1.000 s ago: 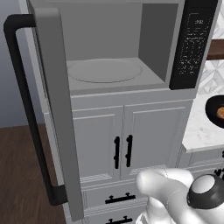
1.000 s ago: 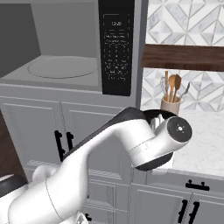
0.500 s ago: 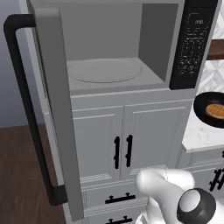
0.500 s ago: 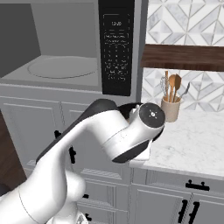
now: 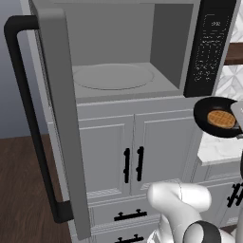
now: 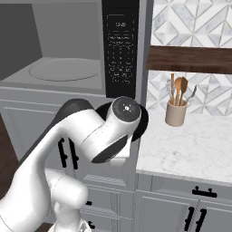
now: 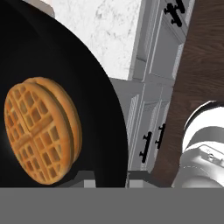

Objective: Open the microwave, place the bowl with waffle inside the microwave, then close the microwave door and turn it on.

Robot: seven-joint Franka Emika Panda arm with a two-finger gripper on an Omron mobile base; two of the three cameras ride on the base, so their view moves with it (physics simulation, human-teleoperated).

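The microwave (image 5: 114, 57) stands open, its grey cavity bare except for the round turntable plate (image 5: 113, 76). The microwave door (image 5: 59, 109) is swung out to the left, with its long black bar handle (image 5: 28, 118) facing left. The black button panel (image 5: 211, 47) sits right of the cavity. The bowl with waffle (image 5: 218, 117) hangs in the air right of the cabinet, below the panel, above the counter's edge. My gripper (image 7: 111, 178) is shut on the bowl's rim; the waffle (image 7: 41, 135) lies inside. In the right base view my arm covers most of the bowl (image 6: 144, 124).
Grey cabinet doors (image 5: 137, 156) with short black handles sit under the microwave. A marble counter (image 6: 190, 145) to the right carries a utensil holder (image 6: 176, 112). Above it runs a wooden shelf (image 6: 190, 59). Dark wood floor (image 5: 23, 190) lies at the left.
The bowl with waffle has moved left, toward the microwave, still held. My arm's wrist has swung left across the right base view.
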